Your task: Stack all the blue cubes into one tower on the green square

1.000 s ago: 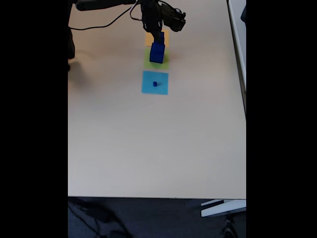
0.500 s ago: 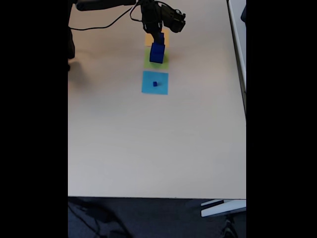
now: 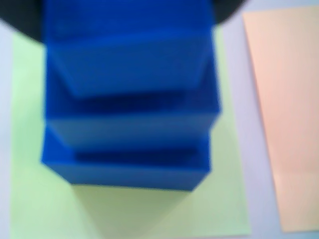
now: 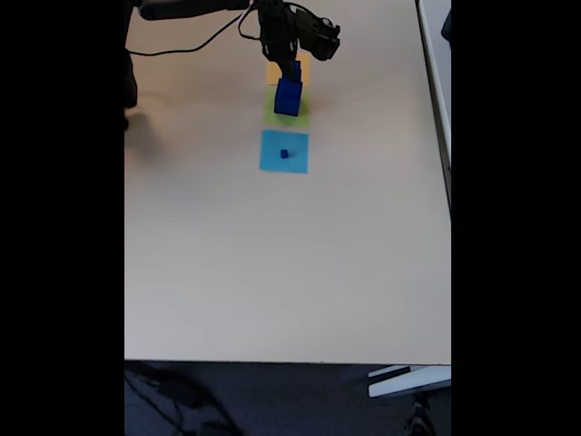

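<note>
since the middle cube [image 3: 129, 64] sits right under the jaws on top of the big cube [image 3: 124, 164], which rests on the green square [image 3: 30, 199], the release should go straight up, leaving the stack unnudged. in the fixed view the arm reaches in from the top edge, gripper [image 4: 292, 64] pointing down over the stack; whether the jaws grip or are loosened i cannot tell. the small cube [image 4: 284, 153] lies well below the jaws on the light-blue square [image 4: 272, 162], and the orange square [image 3: 284, 124] is just beside, on the right in the wrist view.

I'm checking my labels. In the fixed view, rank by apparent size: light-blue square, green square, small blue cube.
1. Light-blue square, fully visible.
2. Green square, though stacked cubes cover part, so this ranking is unsure.
3. Small blue cube, clearly smallest.
</note>
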Robot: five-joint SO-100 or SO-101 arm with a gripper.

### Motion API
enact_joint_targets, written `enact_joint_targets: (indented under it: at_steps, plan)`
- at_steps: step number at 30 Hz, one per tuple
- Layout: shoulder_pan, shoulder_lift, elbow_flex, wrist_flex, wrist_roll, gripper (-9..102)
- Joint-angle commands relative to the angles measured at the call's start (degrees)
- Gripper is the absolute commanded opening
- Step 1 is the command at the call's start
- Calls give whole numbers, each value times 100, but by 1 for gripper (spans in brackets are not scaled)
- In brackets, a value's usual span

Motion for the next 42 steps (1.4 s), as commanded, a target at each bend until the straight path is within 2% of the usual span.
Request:
enact_joint_targets:
  at_steps: [1, 15, 26, 36, 42]
  plan:
    - [18, 519, -26, -114, -70, 9]
    - [-18, 510, -44, -105, -26, 18]
    - [-53, 492, -220, -158, -176, 30]
    - [-158, 492, -554, -598, -220, 32]
    - [-158, 501, -809, -1178, -299, 32]
